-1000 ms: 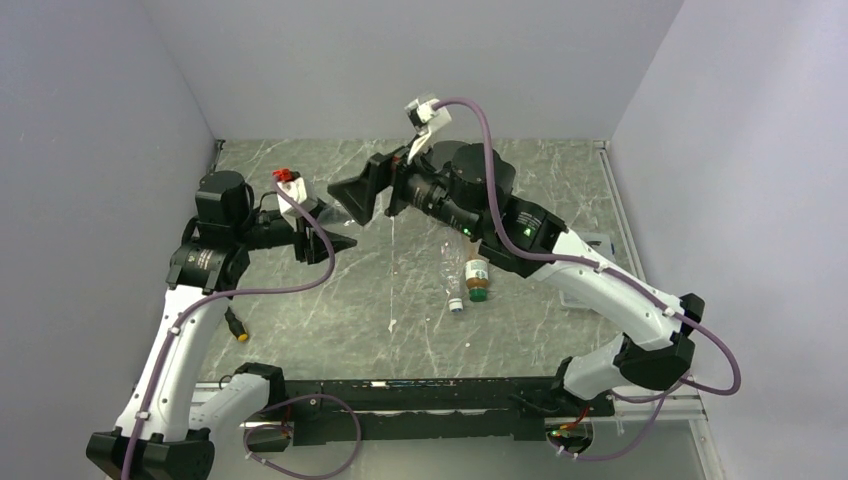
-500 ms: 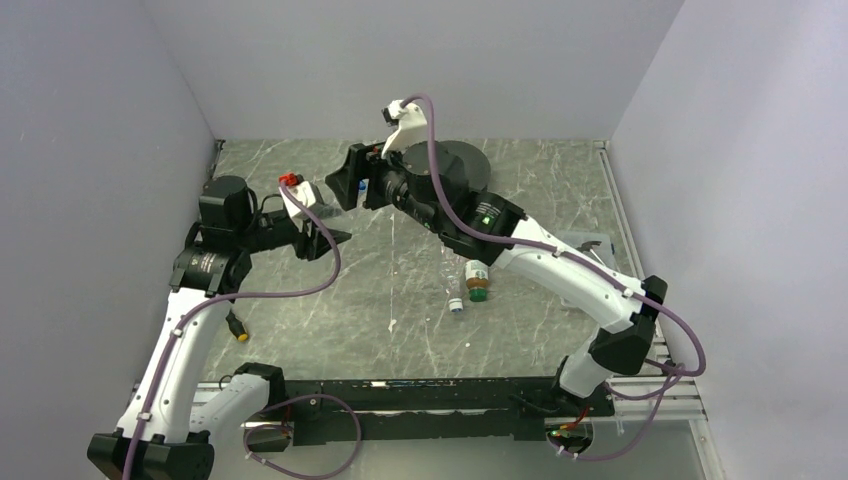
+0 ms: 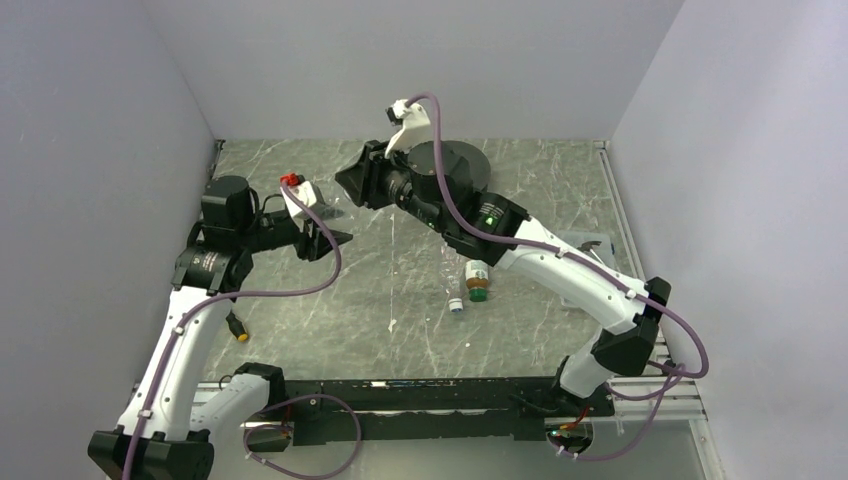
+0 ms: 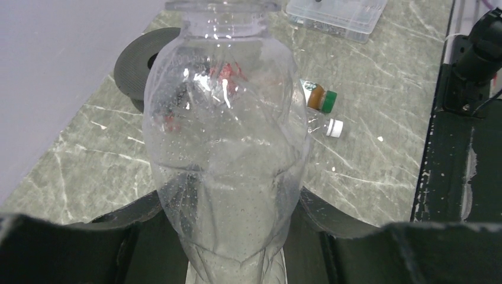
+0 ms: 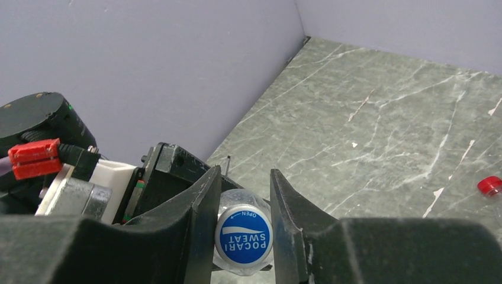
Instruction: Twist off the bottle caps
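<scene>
The left end effector [image 4: 231, 242] is clamped on the lower body of a clear bottle [image 4: 225, 142], its two dark fingers [image 4: 133, 222] pressing the crinkled plastic from either side. The bottle is held off the desk [image 3: 400, 300] with its neck pointing away from the wrist, towards the right arm. In the top view the left end effector [image 3: 322, 238] and the right end effector [image 3: 358, 186] sit close together over the far left part of the desk, with the clear bottle [image 3: 333, 212] bridging them

The right end effector [image 5: 244, 189] is closed on the bottle's blue cap [image 5: 243, 236], which faces the right wrist camera with white lettering on it. One finger [image 5: 204, 219] touches each side of the cap

Two more bottles lie on their sides near the middle of the desk, just beside each other, under the right forearm: an amber bottle [image 3: 478, 281] with a green cap and a white-green label, and a small clear bottle [image 3: 457, 300] with a white cap. Both are capped and well apart from either end effector. From the left wrist the amber bottle [image 4: 319, 97] and the small clear bottle [image 4: 332, 126] show beyond the held one

A small red cap [image 5: 489, 185] lies on the desk at the right edge of the right wrist view; whether it sits on a bottle I cannot tell. A black disc [image 3: 455, 165] rests at the far side of the desk, and a clear plastic box [image 4: 337, 13] stands at the desk's right side
</scene>
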Controlling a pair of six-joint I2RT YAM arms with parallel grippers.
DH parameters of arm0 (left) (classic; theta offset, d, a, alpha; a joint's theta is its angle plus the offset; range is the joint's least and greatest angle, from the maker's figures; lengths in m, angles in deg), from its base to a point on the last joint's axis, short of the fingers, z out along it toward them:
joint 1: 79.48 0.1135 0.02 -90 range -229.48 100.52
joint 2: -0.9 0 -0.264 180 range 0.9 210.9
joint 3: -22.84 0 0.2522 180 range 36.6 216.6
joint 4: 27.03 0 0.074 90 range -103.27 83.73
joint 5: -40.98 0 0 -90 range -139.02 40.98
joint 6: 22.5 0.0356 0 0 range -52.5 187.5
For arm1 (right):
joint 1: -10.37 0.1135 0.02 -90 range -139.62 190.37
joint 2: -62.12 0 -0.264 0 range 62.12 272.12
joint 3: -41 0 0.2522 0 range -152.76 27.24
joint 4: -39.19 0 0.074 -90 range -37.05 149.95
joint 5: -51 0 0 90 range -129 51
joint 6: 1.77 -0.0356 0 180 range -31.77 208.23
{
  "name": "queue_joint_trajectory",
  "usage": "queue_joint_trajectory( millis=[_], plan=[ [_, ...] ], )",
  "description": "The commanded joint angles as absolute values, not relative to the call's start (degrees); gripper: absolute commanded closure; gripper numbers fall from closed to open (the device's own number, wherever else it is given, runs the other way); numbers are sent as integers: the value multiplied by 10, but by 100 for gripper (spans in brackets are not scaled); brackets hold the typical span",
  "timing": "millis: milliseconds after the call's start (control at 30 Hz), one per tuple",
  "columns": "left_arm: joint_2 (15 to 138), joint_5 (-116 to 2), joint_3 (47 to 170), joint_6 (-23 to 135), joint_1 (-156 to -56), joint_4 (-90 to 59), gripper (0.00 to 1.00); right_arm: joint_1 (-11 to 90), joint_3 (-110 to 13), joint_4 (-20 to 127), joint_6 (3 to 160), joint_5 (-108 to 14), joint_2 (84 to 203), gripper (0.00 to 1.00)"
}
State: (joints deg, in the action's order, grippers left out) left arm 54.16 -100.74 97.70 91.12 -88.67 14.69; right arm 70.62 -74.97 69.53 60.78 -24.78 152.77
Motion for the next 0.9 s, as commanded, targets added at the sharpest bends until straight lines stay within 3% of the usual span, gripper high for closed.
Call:
queue_joint_trajectory(
  millis=[0, 267, 467, 533, 567, 600, 700, 733, 867],
  plan=[
    [545, -1080, 998, 886, -885, 140, 73, 669, -724, 644, 611, -315, 1482, 94],
    [564, -1262, 1030, 816, -886, 160, 74, 618, -621, 470, 660, -645, 1413, 94],
    [568, -1297, 1041, 821, -886, 183, 73, 615, -645, 496, 698, -708, 1415, 89],
    [568, -1289, 1040, 824, -886, 186, 73, 615, -657, 522, 704, -675, 1423, 77],
    [567, -1280, 1039, 830, -886, 188, 74, 616, -663, 537, 704, -655, 1428, 53],
    [566, -1269, 1039, 836, -886, 189, 74, 616, -667, 551, 702, -627, 1432, 37],
    [562, -1230, 1035, 846, -886, 180, 74, 618, -678, 582, 686, -532, 1437, 7],
    [560, -1216, 1031, 849, -886, 175, 74, 619, -681, 591, 679, -502, 1435, 1],
    [549, -1140, 1015, 866, -886, 149, 74, 640, -686, 614, 648, -377, 1423, 0]
  ],
)
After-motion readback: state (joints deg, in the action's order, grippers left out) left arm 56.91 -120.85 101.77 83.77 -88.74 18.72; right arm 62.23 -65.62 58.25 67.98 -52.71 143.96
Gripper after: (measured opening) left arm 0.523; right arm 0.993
